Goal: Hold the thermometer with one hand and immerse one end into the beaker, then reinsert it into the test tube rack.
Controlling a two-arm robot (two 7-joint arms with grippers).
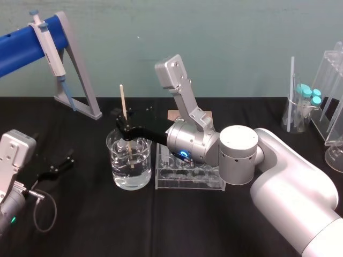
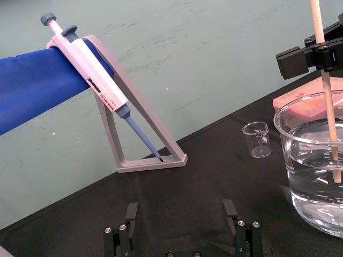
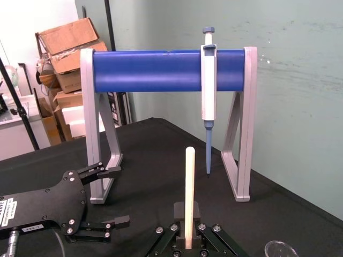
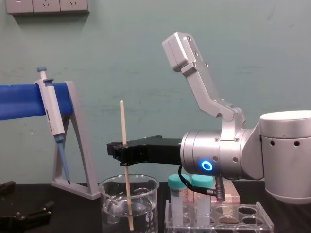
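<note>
My right claw reaches out over the beaker and is clenched on the thermometer, gripping it partway up the rod. The rod stands almost upright with a slight lean. Its upper end rises well above my black fingers and its lower end goes down inside the glass. That lower end sits below the surface of the clear water that fills much of the beaker. I cannot tell whether the tip touches the bottom.

The test tube rack stands on the black bench just beside the beaker, on its right, under my right forearm. The chest view shows two teal-capped tubes standing in the rack's holes.

My left claw rests low at the left of the bench, well apart from the beaker, its fingers spread wide and holding nothing. Behind it, at the far left, a pipette hangs on a grey stand with a blue bar.
</note>
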